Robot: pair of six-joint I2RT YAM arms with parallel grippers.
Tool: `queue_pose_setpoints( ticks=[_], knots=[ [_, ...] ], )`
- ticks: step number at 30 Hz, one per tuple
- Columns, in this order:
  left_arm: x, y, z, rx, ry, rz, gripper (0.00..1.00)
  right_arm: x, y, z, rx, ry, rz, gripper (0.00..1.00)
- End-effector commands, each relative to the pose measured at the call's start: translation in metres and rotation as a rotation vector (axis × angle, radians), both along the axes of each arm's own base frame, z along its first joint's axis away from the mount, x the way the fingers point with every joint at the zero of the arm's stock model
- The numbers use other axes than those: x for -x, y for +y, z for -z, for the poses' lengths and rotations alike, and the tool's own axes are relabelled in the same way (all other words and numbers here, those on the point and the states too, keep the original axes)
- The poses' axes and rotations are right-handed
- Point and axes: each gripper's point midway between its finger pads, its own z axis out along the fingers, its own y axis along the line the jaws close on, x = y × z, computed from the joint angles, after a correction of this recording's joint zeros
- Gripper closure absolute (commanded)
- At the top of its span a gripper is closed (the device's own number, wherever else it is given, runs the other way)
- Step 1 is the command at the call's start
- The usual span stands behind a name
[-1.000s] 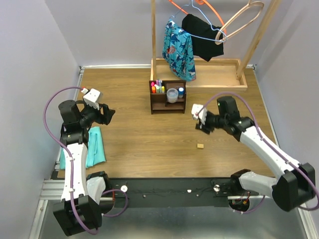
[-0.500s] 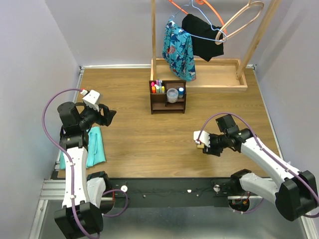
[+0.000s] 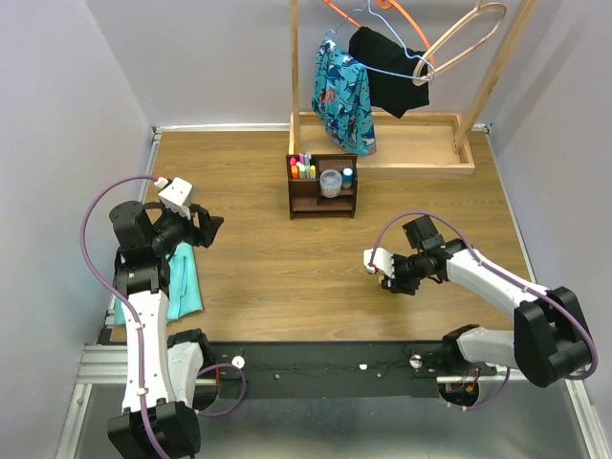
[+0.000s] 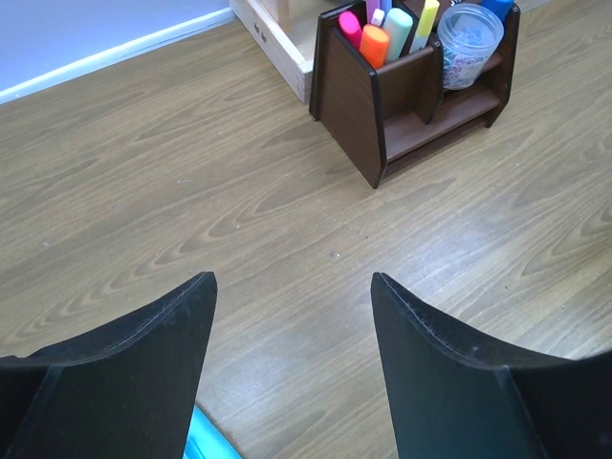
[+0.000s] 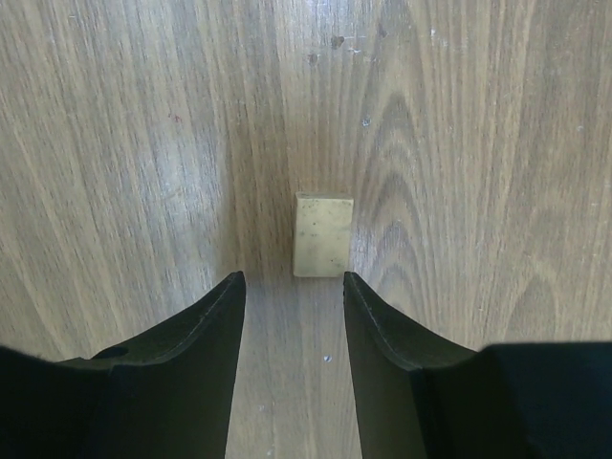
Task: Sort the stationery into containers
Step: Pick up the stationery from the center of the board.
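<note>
Tan eraser (image 5: 322, 234) flat; stocked organizer (image 3: 311, 203) upright

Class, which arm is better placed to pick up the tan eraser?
Right: its open claw hangs just above the eraser; the left claw is far away beside the teal cloth.

Right hand (image 3: 390, 277) down at the wooden table (image 3: 268, 277), well apart from the dark organizer (image 3: 322, 188) near the rack (image 3: 294, 76).
</note>
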Motion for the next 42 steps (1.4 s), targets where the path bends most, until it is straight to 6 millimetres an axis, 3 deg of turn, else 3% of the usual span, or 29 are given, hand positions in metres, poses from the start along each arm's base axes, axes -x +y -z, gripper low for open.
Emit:
queue_pose_setpoints(
  ticks=[1, 16, 22, 26, 31, 34, 36, 42],
  knots=[
    [0.005, 0.0, 0.01, 0.002, 0.02, -0.005, 0.25, -0.012, 0.009, -0.004, -0.035, -0.015, -0.004, 0.48],
    [0.006, -0.001, 0.014, 0.009, 0.025, -0.009, 0.25, -0.014, 0.011, 0.007, -0.034, 0.021, 0.018, 0.53],
    [0.009, -0.001, 0.017, 0.014, 0.031, -0.013, 0.25, -0.015, 0.011, 0.006, -0.042, 0.007, 0.025, 0.63],
    [0.011, -0.001, 0.015, 0.008, 0.025, -0.018, 0.25, -0.018, 0.011, 0.006, -0.046, -0.002, 0.05, 0.75],
    [0.013, -0.002, 0.014, 0.01, 0.023, -0.016, 0.25, -0.022, 0.013, 0.001, -0.063, 0.006, 0.118, 0.82],
    [0.016, -0.003, 0.01, 0.008, 0.016, -0.011, 0.25, -0.021, 0.015, -0.014, -0.089, 0.012, 0.155, 0.84],
    [0.019, -0.006, 0.006, 0.008, 0.009, 0.005, 0.25, -0.023, 0.022, -0.039, -0.144, -0.002, 0.192, 0.86],
    [0.023, -0.014, 0.005, 0.028, -0.028, 0.046, 0.25, -0.016, 0.042, -0.081, -0.296, 0.142, 0.385, 0.87]
  ],
)
